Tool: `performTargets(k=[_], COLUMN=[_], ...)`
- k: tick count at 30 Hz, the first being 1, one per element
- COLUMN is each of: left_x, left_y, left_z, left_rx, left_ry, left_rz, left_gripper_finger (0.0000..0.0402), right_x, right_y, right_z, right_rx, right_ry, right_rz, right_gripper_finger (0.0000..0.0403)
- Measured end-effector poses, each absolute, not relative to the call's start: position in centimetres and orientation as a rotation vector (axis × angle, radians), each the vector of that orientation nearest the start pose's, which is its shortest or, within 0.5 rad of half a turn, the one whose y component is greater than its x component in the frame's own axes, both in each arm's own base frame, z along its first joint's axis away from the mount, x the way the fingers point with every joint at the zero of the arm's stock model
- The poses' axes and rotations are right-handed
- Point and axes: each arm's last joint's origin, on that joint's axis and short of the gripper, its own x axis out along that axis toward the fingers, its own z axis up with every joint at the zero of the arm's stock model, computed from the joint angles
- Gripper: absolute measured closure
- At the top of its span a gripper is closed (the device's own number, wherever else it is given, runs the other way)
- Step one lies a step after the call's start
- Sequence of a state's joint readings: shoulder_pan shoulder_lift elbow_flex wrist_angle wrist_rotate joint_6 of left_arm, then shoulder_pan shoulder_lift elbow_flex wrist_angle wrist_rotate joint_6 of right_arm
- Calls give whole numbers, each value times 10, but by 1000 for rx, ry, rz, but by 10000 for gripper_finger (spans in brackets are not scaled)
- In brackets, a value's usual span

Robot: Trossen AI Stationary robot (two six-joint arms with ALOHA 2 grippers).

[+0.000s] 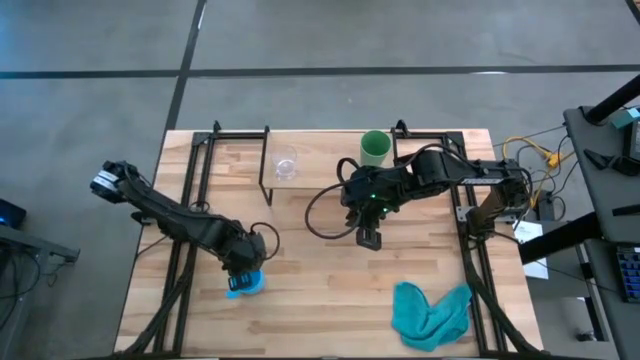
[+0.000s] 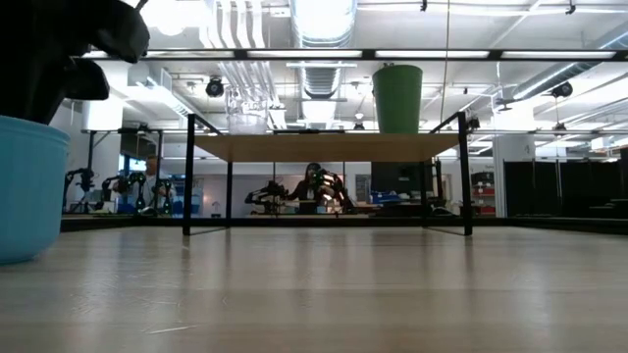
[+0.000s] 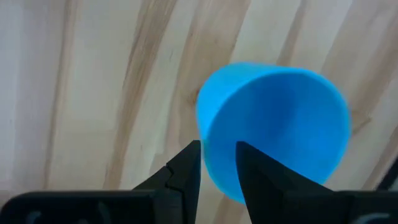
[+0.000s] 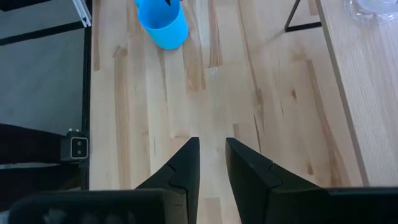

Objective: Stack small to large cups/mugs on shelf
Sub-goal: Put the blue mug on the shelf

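Note:
The bright blue mug stands on the tabletop near its left near part, large at the low view's left edge; its handle shows at its left in the high view. My left gripper is open over its rim. The tiny clear glass cup and the green cup stand on the shelf's wooden top board, glass to the left, green to the right. My right gripper hovers part open over the table's middle, in front of the shelf, touching nothing. My left gripper straddles the blue mug's wall at its rim, one finger outside and the other finger inside the hollow. The fingers come from above, pointing down. The mug stays upright with its base on the table.
A teal cloth lies crumpled by the table's near right corner. The shelf stands on thin black legs at the far middle, with open room under its board. Black frame rails run along both table sides. Bare wood lies between mug and shelf.

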State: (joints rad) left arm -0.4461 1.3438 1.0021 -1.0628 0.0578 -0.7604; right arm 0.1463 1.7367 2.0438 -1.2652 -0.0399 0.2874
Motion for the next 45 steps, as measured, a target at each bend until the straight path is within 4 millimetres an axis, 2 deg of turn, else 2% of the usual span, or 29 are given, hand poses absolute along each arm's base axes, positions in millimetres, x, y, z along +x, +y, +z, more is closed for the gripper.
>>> performTargets(k=[9,16,21,32,38,45], left_x=[204,207,207,208,220,246], left_y=[-98,-99,-99,-99,-94,-73], left_z=[237,224,224,224,243,303], left_rx=[-310,-328,-328,-336,-413,-499], left_ry=[1423,1381,1381,1386,1323,1106], left_rz=[150,129,129,140,153,176], left_gripper_finger=[314,314,319,395,400,401], right_x=[331,331,331,332,332,332], right_y=[50,50,50,50,50,50], right_z=[416,416,416,417,417,417], right_rx=[213,214,214,212,215,216], right_ry=[974,974,974,959,959,958], right_rz=[33,33,33,37,36,36], right_gripper_finger=[330,330,330,330,330,330])
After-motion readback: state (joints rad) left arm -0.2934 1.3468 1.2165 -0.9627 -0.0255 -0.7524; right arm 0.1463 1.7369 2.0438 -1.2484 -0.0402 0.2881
